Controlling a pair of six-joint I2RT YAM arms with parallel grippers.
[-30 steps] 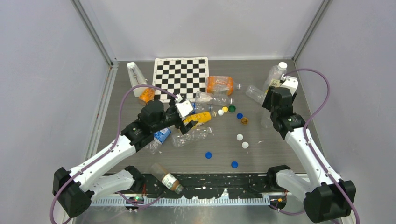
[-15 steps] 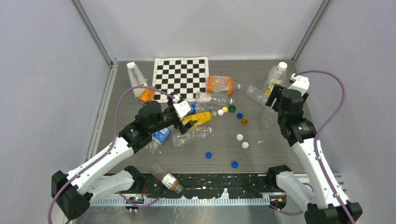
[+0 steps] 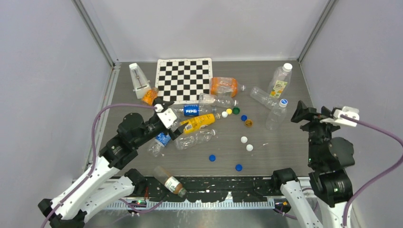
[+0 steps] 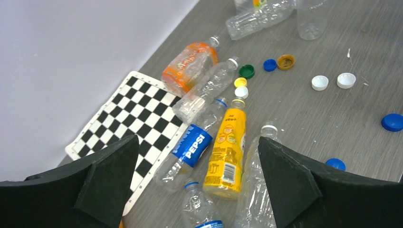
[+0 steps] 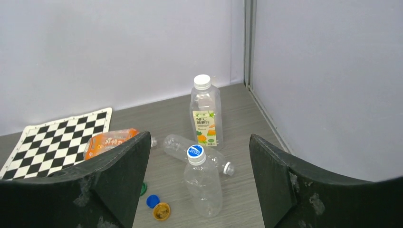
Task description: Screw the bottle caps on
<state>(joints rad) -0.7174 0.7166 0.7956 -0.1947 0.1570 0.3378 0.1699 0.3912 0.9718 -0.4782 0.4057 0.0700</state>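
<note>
Left claw: my left gripper (image 4: pixel 198 140) has its jaws spread wide and holds nothing. It hangs over the heap of lying bottles at centre left of the overhead view.
Right claw: my right gripper (image 5: pixel 199 137) is also spread and empty. It sits at the right edge of the overhead view, facing the far right corner.
Loose caps: the bottle caps (image 3: pixel 244 139) lie scattered on the table (image 3: pixel 285 147) at centre. There are two white ones, two blue ones nearer the bottom edge, and a mixed row just right of the heap.
Capped bottles: the juice bottle (image 5: pixel 205 114) and the clear bottle (image 5: pixel 203 178) stand upright at upper right. Each carries a cap, so I judge them finished and set aside there.
Open bottles: the Pepsi bottle (image 4: pixel 192 149) and the yellow-label bottle (image 4: pixel 227 152) lie side by side with bare necks pointing toward the caps.
Step in hand: probably choosing the next bottle and cap.
Caution: lying bottles may roll when nudged.
</note>
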